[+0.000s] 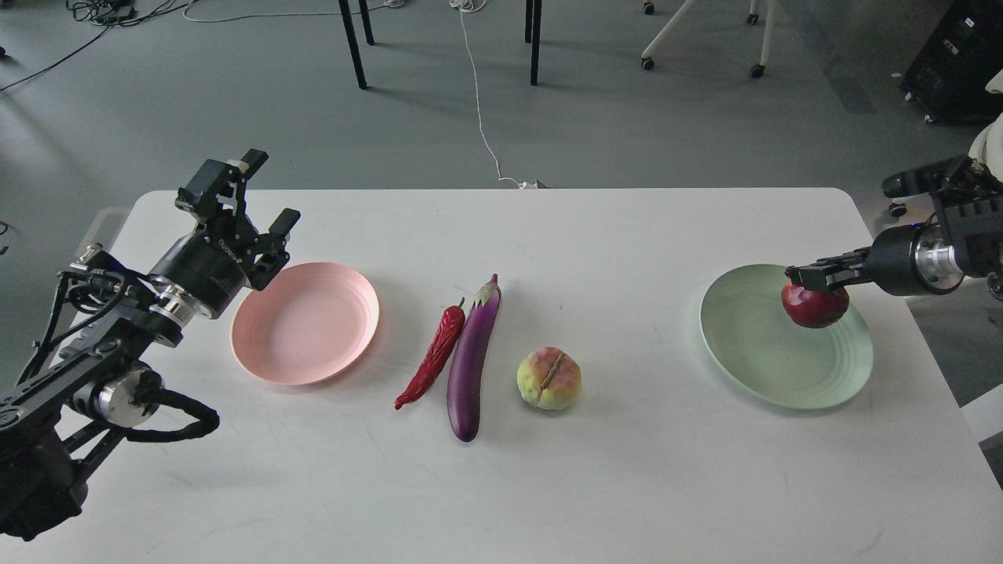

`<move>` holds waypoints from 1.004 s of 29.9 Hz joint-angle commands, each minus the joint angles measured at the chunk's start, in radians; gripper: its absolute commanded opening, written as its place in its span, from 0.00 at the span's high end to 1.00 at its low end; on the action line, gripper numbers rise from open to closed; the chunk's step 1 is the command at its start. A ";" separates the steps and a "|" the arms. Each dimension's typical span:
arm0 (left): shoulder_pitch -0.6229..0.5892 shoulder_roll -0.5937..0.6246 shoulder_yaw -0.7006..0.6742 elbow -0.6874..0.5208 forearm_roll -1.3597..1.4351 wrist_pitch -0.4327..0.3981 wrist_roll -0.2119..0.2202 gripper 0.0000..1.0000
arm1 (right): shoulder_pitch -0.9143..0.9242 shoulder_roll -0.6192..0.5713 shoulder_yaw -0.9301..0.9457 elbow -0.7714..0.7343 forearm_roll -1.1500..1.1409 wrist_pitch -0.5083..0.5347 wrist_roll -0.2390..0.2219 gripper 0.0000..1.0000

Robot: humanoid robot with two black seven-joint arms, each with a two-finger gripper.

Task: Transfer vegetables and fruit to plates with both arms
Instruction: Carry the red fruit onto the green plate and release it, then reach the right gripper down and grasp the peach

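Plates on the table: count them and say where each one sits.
2. The pink plate lies at the table's left, empty, beside the left gripper. The green plate lies at the right, under the pomegranate.

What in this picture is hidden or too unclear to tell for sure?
- Head view: whether the right gripper actually grips the pomegranate; its fingers are dark and seen from the side.
- Whether the pomegranate rests on the green plate.
- The right arm, cut off by the picture's right edge.
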 commanded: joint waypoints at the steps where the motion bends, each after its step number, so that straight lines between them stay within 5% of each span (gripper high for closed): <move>1: -0.001 0.000 0.000 0.000 0.000 0.000 -0.001 0.02 | -0.022 0.038 0.000 -0.046 0.000 -0.025 0.000 0.45; 5: -0.001 0.004 0.000 0.000 0.000 -0.002 -0.001 0.02 | -0.022 0.058 0.000 -0.051 0.003 -0.031 0.000 0.19; 11: -0.001 0.006 -0.002 0.000 -0.001 -0.003 -0.001 0.02 | 0.049 0.049 0.058 0.045 0.015 -0.027 0.000 0.07; 19: -0.001 0.004 -0.005 0.000 0.000 0.000 -0.001 0.02 | 0.192 0.134 0.100 0.336 0.020 -0.020 0.000 0.06; 30: 0.005 0.017 -0.010 0.000 0.002 0.001 -0.003 0.02 | 0.198 0.463 0.015 0.311 0.018 -0.007 0.000 0.05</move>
